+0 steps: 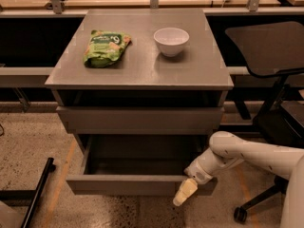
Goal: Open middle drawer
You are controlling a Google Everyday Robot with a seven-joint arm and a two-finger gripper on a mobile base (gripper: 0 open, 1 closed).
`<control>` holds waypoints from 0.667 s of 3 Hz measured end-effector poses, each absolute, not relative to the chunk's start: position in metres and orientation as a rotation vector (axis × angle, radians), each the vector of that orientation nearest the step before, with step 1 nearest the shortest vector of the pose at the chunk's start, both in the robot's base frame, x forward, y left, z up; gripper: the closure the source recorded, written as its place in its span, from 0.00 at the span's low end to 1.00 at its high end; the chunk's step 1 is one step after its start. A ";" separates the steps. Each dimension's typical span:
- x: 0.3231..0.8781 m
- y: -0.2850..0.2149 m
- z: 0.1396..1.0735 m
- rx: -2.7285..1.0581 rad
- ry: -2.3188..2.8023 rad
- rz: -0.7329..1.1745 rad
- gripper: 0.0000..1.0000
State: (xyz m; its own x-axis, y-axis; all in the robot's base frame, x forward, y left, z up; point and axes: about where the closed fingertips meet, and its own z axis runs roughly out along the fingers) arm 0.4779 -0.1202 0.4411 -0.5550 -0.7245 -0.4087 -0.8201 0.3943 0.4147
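The middle drawer point(128, 184) is a plain grey handleless drawer. It stands pulled well out of the grey cabinet point(142, 75), and its dark inside shows. My gripper point(184, 194) is at the right end of the drawer's front panel, at its front face and lower edge, at the tip of my white arm point(247, 156) that comes in from the right. Another grey drawer front point(140, 120) above it is pushed in. Any front below the open drawer is hidden by it.
A green snack bag point(105, 46) and a white bowl point(171, 40) sit on the cabinet top. A black office chair point(266, 46) stands close at the right, its wheeled base point(242, 213) beside my arm. A black bar point(38, 189) lies on the floor at the left.
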 end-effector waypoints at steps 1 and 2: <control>0.447 -0.122 0.449 -1.348 2.605 0.947 0.00; 0.447 -0.121 0.449 -1.365 2.597 0.954 0.00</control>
